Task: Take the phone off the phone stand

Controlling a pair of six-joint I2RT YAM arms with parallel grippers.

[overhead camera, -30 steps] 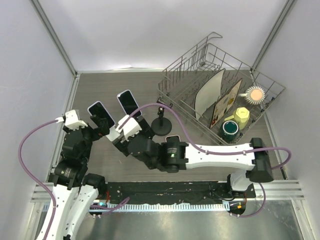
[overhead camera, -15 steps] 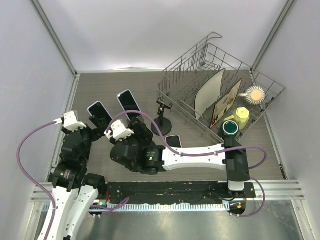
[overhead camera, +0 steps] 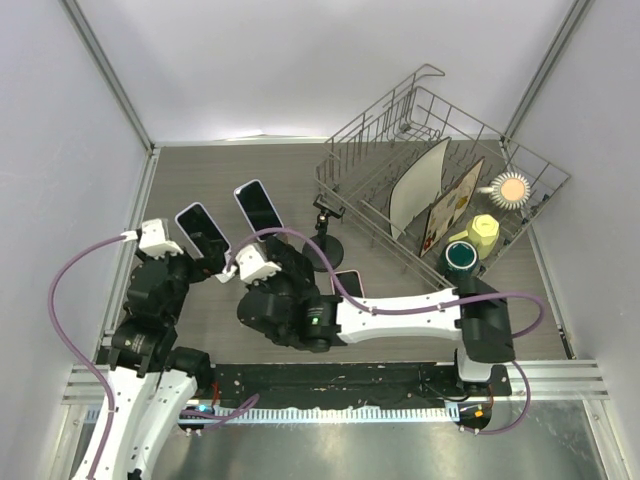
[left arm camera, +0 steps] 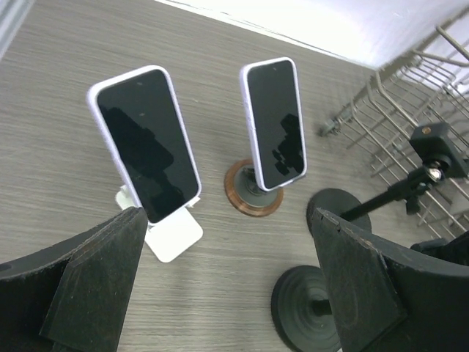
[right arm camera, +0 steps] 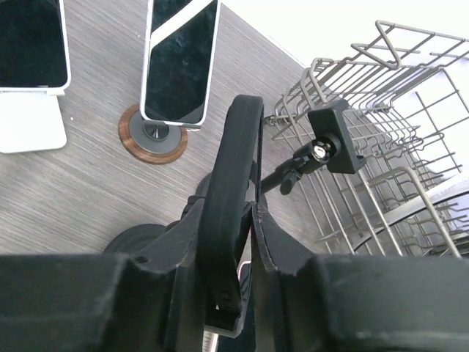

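Observation:
Two phones stand on stands at the left. One phone [left arm camera: 146, 143] leans on a white stand [left arm camera: 172, 235]. The other phone [left arm camera: 275, 121] sits on a round brown-rimmed stand [left arm camera: 253, 198]. My left gripper [left arm camera: 226, 220] hovers wide open in front of them, touching nothing. My right gripper [right arm camera: 229, 203] is shut on a black curved bar [right arm camera: 238, 132] that rises above a round black base [right arm camera: 139, 242]. A third phone [overhead camera: 347, 283] shows beside my right arm; what it rests on is hidden.
A black pole stand [overhead camera: 325, 240] with an empty clamp [right arm camera: 335, 143] is just right of the phones. A wire dish rack [overhead camera: 372, 130] at the back right holds a white plate [overhead camera: 420, 185], a green cup [overhead camera: 462, 257] and other items. Grey walls enclose the table.
My right gripper has gone from open to shut on the black curved bar, and its wrist has shifted a little to the right. The left gripper stays open; the phones have not moved.

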